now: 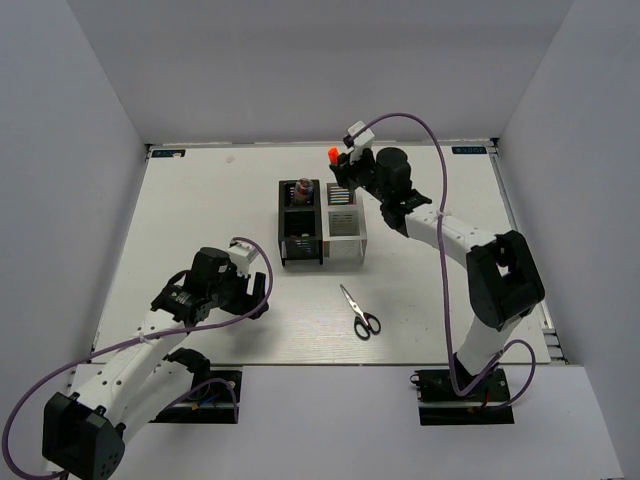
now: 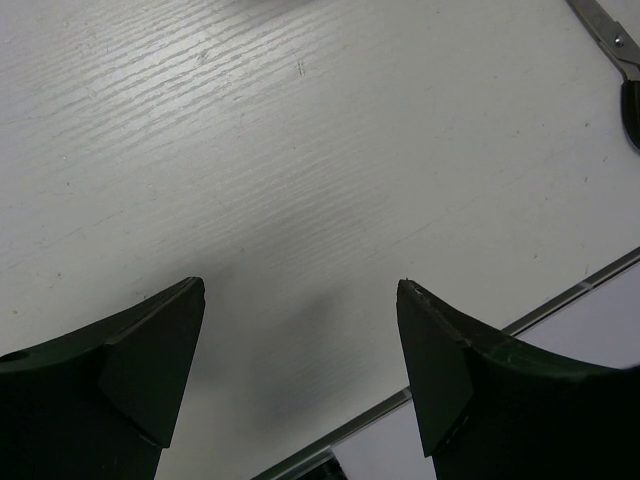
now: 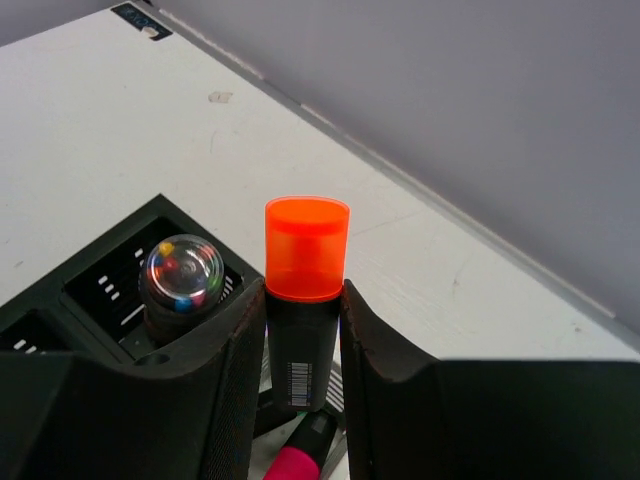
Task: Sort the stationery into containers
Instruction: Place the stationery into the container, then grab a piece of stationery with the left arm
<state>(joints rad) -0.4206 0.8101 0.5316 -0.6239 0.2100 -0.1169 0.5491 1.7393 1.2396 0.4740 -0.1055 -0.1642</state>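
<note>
My right gripper (image 1: 340, 168) is shut on a black marker with an orange cap (image 1: 333, 155), held upright over the far compartment of the white-grey organiser (image 1: 343, 232). In the right wrist view the orange marker (image 3: 303, 300) sits between my fingers, with a pink-ended marker (image 3: 300, 458) below it. The black organiser (image 1: 300, 222) stands to the left and holds a clear tube (image 1: 303, 188) with coloured bits, also seen in the right wrist view (image 3: 180, 275). Black-handled scissors (image 1: 359, 311) lie on the table in front of the organisers. My left gripper (image 1: 262, 292) is open and empty, low over the table.
The scissors' blade and handle (image 2: 622, 60) show at the top right corner of the left wrist view. The table's near edge (image 2: 560, 298) runs just under the left fingers. White walls enclose the table on three sides.
</note>
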